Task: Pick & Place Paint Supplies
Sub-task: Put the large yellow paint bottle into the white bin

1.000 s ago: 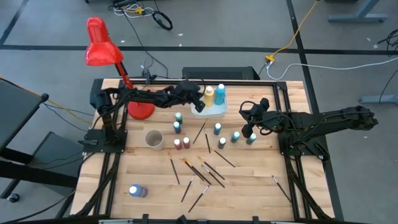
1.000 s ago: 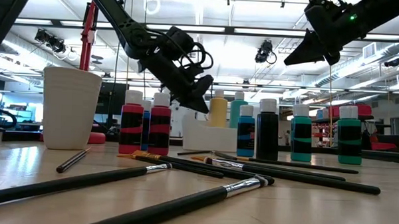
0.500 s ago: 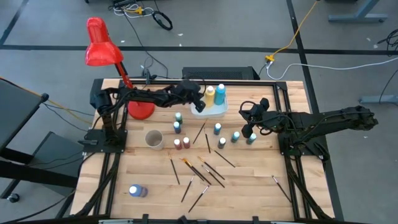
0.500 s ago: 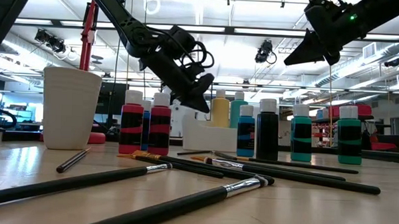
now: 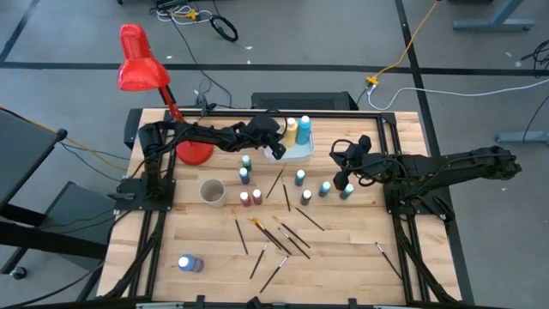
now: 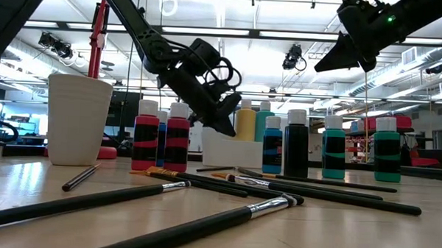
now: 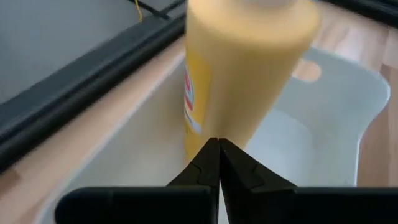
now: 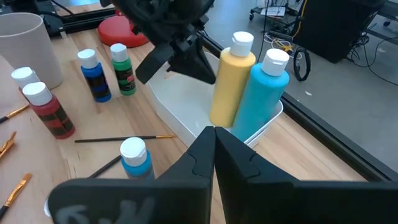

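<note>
Desk (image 5: 343, 249): wood, lamp (image 5: 141, 73) at far left corner. Left arm has reached slightly lower since a second ago. Left gripper (image 5: 276, 148) now over the tray (image 5: 296, 154), fingers clenched together and empty, tips just short of the yellow bottle (image 7: 242, 68). Right gripper (image 5: 340, 178) unmoved, hovering right of centre, also clenched shut, empty.

Tray holds the yellow bottle and a blue bottle (image 8: 264, 93), upright, touching. Other bottles (image 5: 246, 178) stand scattered mid-desk; one blue bottle stands at near left (image 5: 189, 263). Cup (image 5: 212, 191) left of the red pair. Brushes (image 5: 283, 239) strewn across near centre; one (image 5: 384, 256) apart at near right.

In the low view the left gripper blocks part of the tray; brush tips there too blurred to read.
</note>
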Motion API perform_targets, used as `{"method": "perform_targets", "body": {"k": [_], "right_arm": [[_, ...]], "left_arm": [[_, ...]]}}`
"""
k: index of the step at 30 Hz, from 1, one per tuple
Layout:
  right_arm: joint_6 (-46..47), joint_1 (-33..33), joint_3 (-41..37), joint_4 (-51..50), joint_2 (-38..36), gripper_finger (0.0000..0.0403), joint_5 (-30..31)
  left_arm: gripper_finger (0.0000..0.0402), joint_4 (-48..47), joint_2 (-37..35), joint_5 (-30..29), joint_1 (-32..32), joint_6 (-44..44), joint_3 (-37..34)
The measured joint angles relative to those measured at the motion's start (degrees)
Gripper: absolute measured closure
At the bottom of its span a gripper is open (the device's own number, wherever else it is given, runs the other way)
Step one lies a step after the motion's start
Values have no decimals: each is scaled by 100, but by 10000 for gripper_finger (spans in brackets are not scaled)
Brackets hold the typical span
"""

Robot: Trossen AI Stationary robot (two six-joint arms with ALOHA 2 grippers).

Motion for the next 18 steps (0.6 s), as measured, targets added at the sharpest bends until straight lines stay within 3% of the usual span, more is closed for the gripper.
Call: {"method": "perform_targets", "body": {"k": [6,12,18], "right_arm": [[-90,0,0,0,0,389,2],[-79,0,0,0,0,389,0],[-74,0,0,-2,0,389,-3]], "left_arm": [[384,255,-1,100,42,88,0],[396,223,-6,89,84,45,0],[379,-180,-387,305,32,85,-2]]}}
